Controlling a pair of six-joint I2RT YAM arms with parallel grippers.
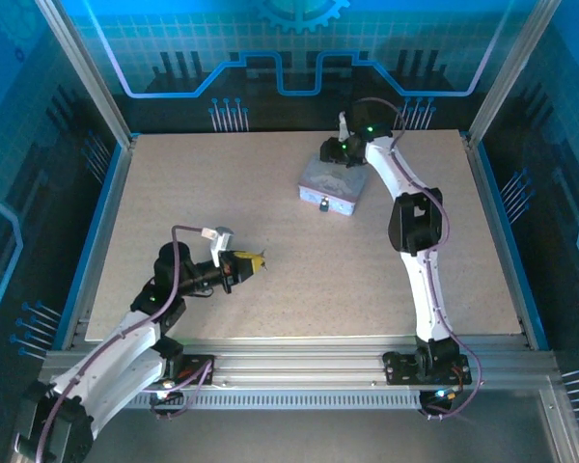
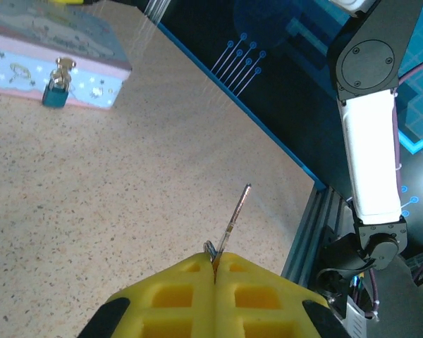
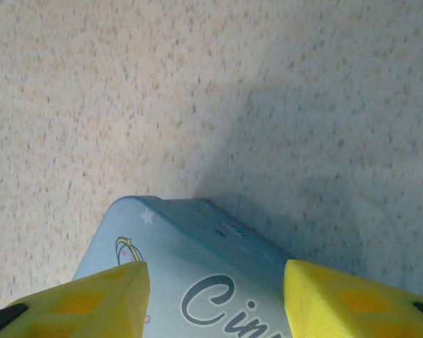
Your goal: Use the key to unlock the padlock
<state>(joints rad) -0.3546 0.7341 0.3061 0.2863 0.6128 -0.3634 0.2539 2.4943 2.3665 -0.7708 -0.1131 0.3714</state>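
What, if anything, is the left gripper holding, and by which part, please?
The left gripper holds the key, pinched by its head end in its shut jaws; the thin blade sticks out free.

A pale tin (image 1: 343,188) with a printed lid lies on the speckled beige table (image 1: 232,193), toward its far right. A metal rail (image 1: 299,349) runs along the near edge, and blue patterned walls (image 1: 270,48) stand around.
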